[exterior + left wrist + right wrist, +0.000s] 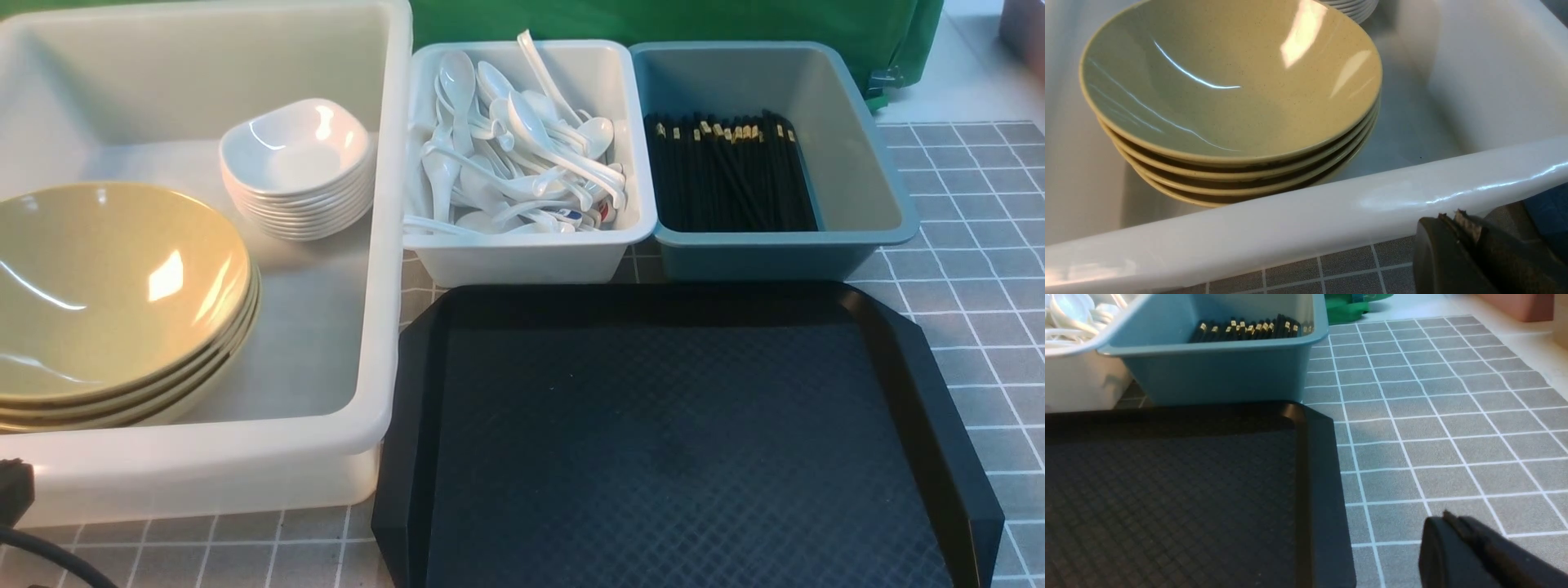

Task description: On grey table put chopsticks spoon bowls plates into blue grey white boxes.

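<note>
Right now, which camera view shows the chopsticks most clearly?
The front view: the chopsticks lie in the blue-grey box, visible from above along nearly their whole length. The right wrist view shows only their gold-banded ends above the box wall. The left wrist view does not show them.

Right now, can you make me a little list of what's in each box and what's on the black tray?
big white tub: stack of yellow bowls and stack of small white dishes
small white bin: pile of white spoons
blue bin: black chopsticks, lying on its left side
black tray: nothing on it
table: grey with white squares
left gripper: jaws shut, holding nothing, just outside the tub's rim
right gripper: jaws shut, holding nothing, over the table beside the tray
</note>
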Tool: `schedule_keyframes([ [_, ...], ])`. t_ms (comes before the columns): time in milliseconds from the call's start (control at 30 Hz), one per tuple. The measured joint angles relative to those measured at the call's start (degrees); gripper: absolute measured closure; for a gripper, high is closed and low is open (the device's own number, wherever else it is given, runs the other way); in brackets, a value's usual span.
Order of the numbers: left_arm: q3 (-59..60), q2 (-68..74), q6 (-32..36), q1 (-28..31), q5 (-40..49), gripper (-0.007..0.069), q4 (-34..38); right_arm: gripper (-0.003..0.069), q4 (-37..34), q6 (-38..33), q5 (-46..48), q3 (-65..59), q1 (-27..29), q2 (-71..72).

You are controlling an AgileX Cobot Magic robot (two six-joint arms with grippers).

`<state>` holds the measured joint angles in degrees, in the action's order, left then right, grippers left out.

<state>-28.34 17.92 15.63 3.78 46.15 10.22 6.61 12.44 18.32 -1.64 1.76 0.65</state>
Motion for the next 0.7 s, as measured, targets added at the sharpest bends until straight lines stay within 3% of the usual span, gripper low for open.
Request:
schedule_keyframes([
  [700, 0.0, 0.0, 0.0, 0.0, 0.0, 0.0636, 0.0, 0.0617, 0.0, 0.0, 0.0, 0.0, 0.0, 0.0],
])
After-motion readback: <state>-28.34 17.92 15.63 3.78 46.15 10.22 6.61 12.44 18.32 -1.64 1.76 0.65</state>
